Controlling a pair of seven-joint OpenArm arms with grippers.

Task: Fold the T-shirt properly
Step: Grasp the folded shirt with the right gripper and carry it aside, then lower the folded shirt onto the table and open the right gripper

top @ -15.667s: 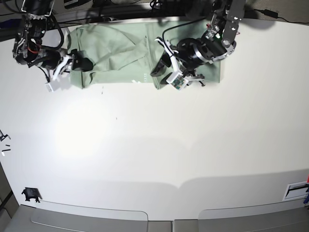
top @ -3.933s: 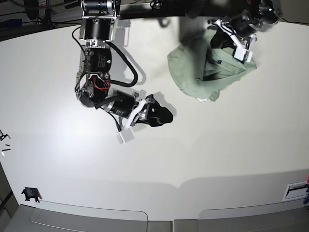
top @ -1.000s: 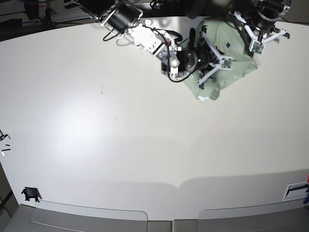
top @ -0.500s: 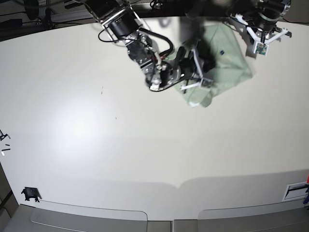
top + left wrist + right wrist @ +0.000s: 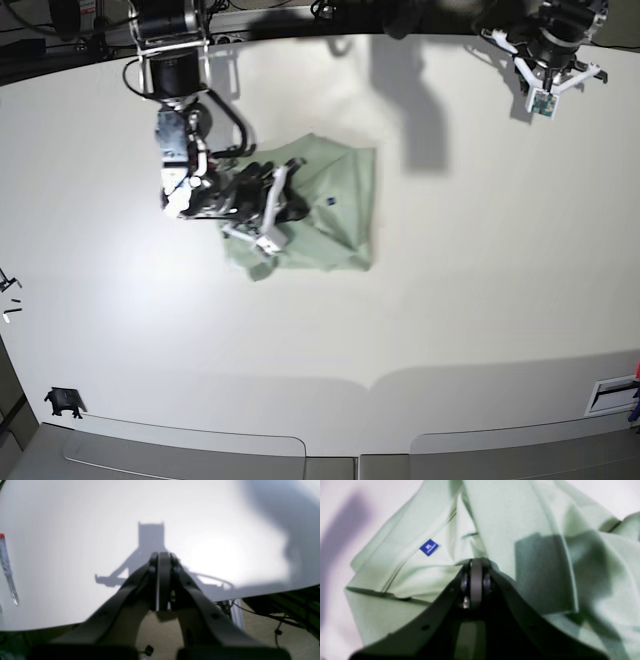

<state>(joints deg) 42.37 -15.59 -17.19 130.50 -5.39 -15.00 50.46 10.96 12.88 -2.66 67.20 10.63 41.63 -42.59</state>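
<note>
We've got the right pincer pressed shut right down at the shirt, tips at a ridge of cloth; whether a pinch of fabric sits between them we can't quite tell. Just beyond the tips the green cloth rises in loose overlapping layers, the blue label a little up and to the left of them, creases running off to the right.

Our read: the shirt is bunched into a rough, lumpy square, not a clean fold. Edges don't line up, a corner pokes out low on the left of the heap in the base view, so smoothing and squaring up are left to do.

Room? Plenty. The table is open on every side of the shirt, widest toward the right, so we can drag or spread freely.

Farther off, the left pincer is shut too, holding nothing, hanging over the table just inside its far edge, with the floor and cables beyond that edge. It sits well apart from the shirt.
</note>
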